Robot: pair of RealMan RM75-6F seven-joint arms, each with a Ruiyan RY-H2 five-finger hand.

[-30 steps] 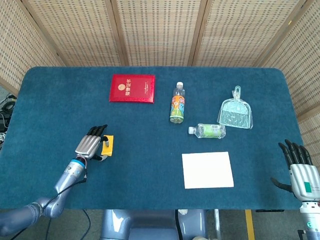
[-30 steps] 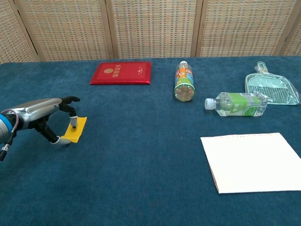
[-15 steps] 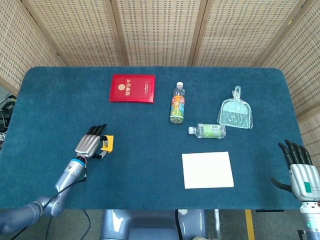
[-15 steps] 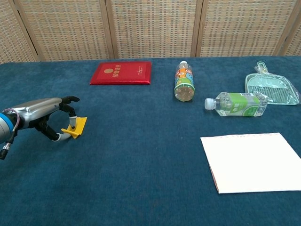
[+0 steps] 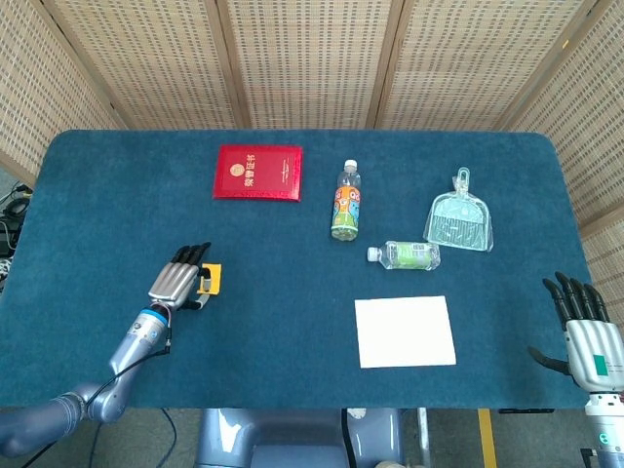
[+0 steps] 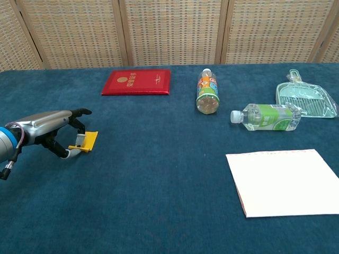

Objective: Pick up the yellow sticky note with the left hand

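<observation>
The yellow sticky note (image 5: 211, 279) (image 6: 86, 142) is a small pad at the left of the blue table, its near edge tipped up off the cloth. My left hand (image 5: 178, 281) (image 6: 50, 130) pinches that near edge between thumb and a finger, the other fingers stretched forward beside the pad. My right hand (image 5: 583, 330) hangs off the table's right front corner, fingers apart, holding nothing; the chest view does not show it.
A red booklet (image 5: 258, 173) lies at the back left. A labelled bottle (image 5: 346, 202) and a green-label bottle (image 5: 409, 255) lie mid-table, a clear dustpan (image 5: 460, 223) to the right. A white sheet (image 5: 405, 331) sits near the front edge.
The left thumb and finger have closed on the note, and its near edge has risen from flat to tilted off the cloth. The right hand has not moved.
</observation>
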